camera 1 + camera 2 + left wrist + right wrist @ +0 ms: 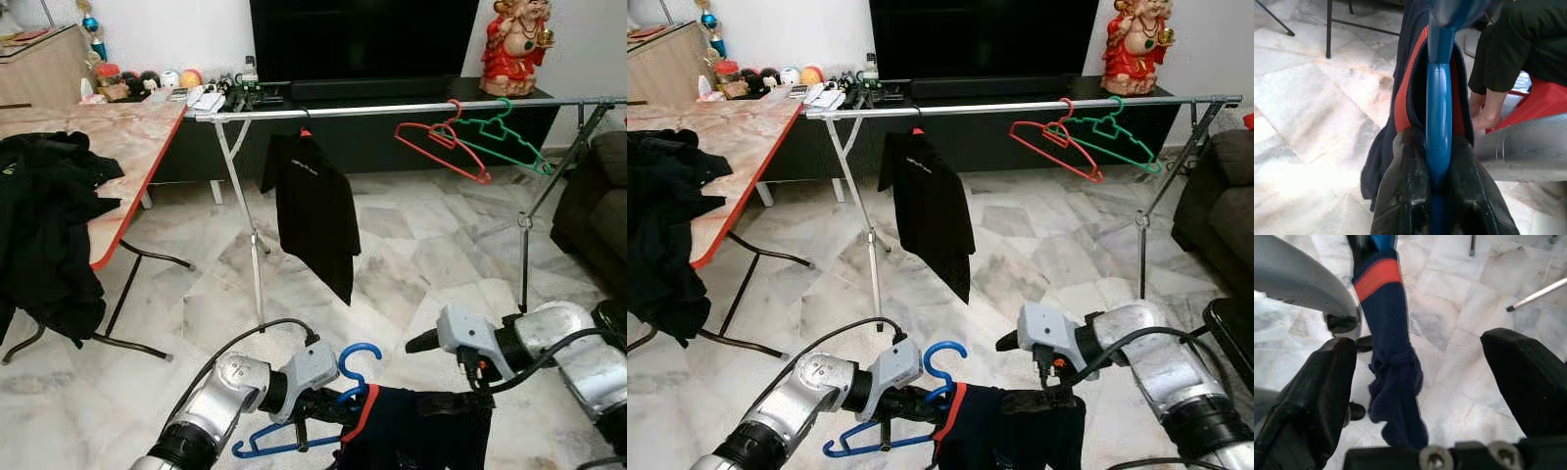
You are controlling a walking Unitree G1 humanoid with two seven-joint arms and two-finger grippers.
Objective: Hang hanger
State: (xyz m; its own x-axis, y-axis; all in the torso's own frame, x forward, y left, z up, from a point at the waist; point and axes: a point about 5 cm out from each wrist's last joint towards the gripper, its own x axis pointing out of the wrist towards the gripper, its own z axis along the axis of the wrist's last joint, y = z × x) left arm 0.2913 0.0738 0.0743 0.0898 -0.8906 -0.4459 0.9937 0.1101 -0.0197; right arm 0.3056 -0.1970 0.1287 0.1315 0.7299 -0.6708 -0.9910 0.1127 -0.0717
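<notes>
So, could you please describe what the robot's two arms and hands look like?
Both arms are rounded silver metal shells with black joint rings. The left arm carries a thin black cable looping to its wrist; the right arm has one too. The left hand and the right hand each have two thick, scuffed matte-black fingers.

Blue hanger (338, 397) carrying navy garment (416, 431), held low

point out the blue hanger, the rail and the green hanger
blue hanger (361, 354), left eye view, on its hook
rail (372, 109), left eye view, on the bare bar between the shirt and the red hanger
green hanger (510, 137), left eye view, on its upper arm
</notes>
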